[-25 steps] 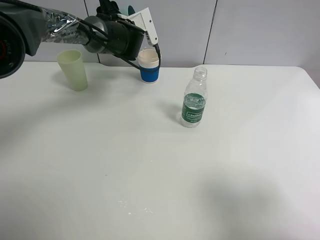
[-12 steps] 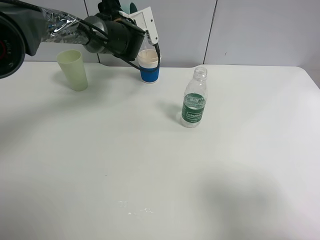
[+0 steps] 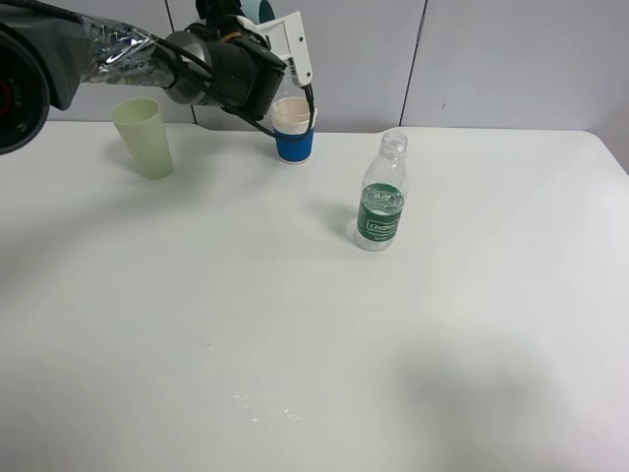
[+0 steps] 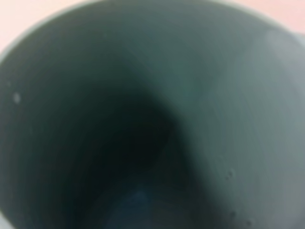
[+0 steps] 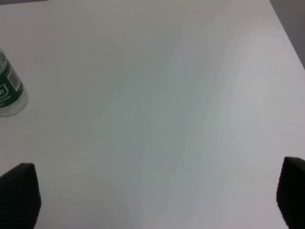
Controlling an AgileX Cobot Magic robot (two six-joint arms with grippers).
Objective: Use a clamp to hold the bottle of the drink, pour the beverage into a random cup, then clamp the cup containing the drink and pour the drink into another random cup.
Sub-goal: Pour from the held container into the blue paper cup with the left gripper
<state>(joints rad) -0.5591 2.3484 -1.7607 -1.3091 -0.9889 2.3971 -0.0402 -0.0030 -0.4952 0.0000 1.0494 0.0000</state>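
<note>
At the back of the table my left gripper (image 3: 263,28) is shut on the teal cup (image 3: 258,10) and holds it tipped just above the blue-sleeved paper cup (image 3: 294,130). Only a sliver of the teal cup shows behind the wrist. Its dark green inside (image 4: 143,119) fills the left wrist view. I cannot make out any stream of liquid. The clear bottle (image 3: 381,197) with the green label stands upright and uncapped right of centre, and also shows in the right wrist view (image 5: 6,90). My right gripper (image 5: 157,195) hangs open over bare table, well clear of the bottle.
A pale yellow-green tapered cup (image 3: 143,138) stands at the back left, apart from the arm. A few small droplets or specks (image 3: 263,413) lie near the front. The white table (image 3: 491,324) ends at a grey wall behind the cups.
The left wrist has rolled a little further, so more of the teal cup shows above it. The bottle, the other cups and the right arm have not moved.
</note>
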